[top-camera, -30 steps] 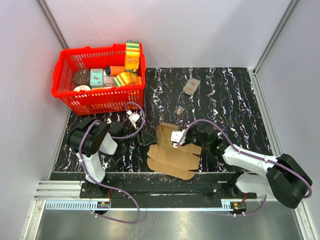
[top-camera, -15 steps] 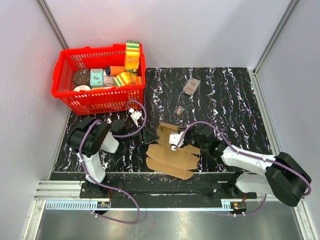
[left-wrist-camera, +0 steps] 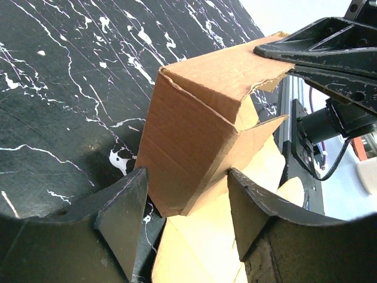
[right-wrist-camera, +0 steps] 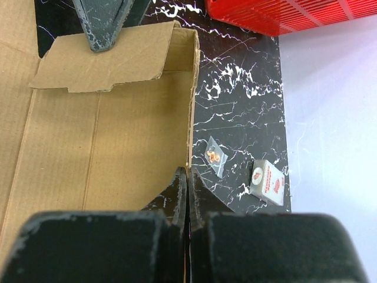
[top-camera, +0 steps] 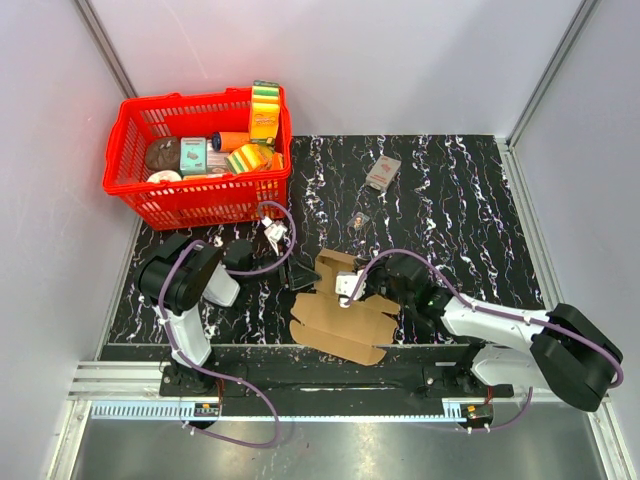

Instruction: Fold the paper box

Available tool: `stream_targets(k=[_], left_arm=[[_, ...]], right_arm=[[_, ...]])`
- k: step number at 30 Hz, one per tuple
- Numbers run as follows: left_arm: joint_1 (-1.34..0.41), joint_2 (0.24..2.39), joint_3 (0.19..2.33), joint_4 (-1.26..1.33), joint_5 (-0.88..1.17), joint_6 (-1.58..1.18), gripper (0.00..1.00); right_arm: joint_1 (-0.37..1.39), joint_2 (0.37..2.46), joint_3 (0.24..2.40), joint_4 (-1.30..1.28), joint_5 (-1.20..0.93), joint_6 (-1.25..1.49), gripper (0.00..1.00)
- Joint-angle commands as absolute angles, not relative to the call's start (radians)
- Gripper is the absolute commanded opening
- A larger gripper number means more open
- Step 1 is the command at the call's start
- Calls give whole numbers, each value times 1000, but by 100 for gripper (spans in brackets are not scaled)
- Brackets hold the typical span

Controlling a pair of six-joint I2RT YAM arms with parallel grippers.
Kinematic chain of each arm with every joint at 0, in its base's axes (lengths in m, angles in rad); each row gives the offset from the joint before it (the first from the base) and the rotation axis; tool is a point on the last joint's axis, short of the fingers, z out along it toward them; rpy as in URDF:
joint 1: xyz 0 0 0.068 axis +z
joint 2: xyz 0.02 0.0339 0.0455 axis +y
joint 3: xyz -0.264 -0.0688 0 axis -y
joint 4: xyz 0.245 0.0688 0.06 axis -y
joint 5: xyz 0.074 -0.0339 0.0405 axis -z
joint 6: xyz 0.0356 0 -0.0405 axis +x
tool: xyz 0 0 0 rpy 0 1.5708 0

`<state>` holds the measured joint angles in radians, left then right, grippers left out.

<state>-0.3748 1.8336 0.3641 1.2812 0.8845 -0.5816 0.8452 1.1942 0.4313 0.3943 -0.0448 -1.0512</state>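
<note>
While the right gripper (right-wrist-camera: pixel 187 184) has its two fingers shut tight together on a thin edge of the paper box (right-wrist-camera: pixel 106 130), most of the brown sheet lies flat to the left of those fingers. One side of the box stands up from the flat part, and the pinched edge is on that side.

From the left wrist, the left gripper (left-wrist-camera: pixel 185 206) has its fingers (left-wrist-camera: pixel 121 218) apart. The part of the box that stands up sits right between them. One finger is on each side of it. I cannot tell if they press on the card. Up past these fingers, the right gripper's dark fingers hold the top edge of that same part.

From above, the two grippers are close together over the box, the left gripper (top-camera: pixel 300 275) just beside the right gripper (top-camera: pixel 345 288). The box lies on the black table (top-camera: pixel 470 220), near both arms.

Out past the right gripper's fingertips, a bit to their right, lies a small clear bag (right-wrist-camera: pixel 215 156) with something orange in it. Just beyond it is a little grey and red packet (right-wrist-camera: pixel 267 180). A red basket (top-camera: pixel 200 205) full of small packs sits well beyond the left gripper.
</note>
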Motion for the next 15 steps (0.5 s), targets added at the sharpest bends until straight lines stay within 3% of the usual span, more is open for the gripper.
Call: stream_targets(k=[1,15], left_arm=[[-376,1786,347,1664,925,-577,60],[-374,1743,311,1666,956,-549,61]], right_arm=[[857,1164,420,431,-23,-1060,0],[857,1112,416,419,-20,-1060,0]])
